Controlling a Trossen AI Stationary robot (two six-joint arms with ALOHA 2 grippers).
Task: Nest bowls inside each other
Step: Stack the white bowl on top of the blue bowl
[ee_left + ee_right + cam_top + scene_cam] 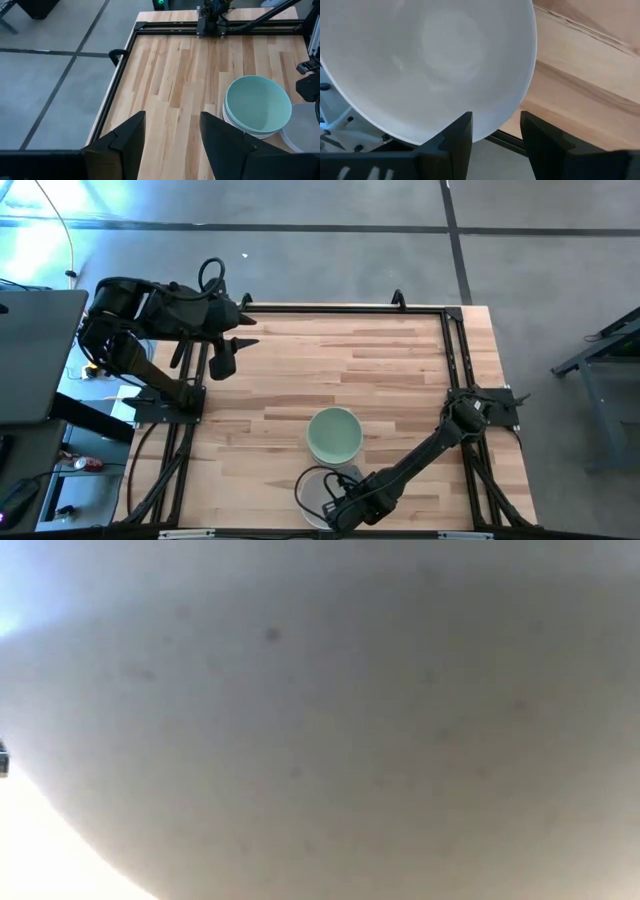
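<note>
now | low view: white bowl [330, 720] only | high: mint bowl [334, 434]

The high view looks straight down on the whole bench [380, 370], arms at frame left and right. The low view sits so close to a pale surface that it fills the frame. The left wrist view faces across the bench toward the mint bowl [258, 104], also lower centre in the high view. The right wrist view presses close over a white bowl [427, 65].
</note>
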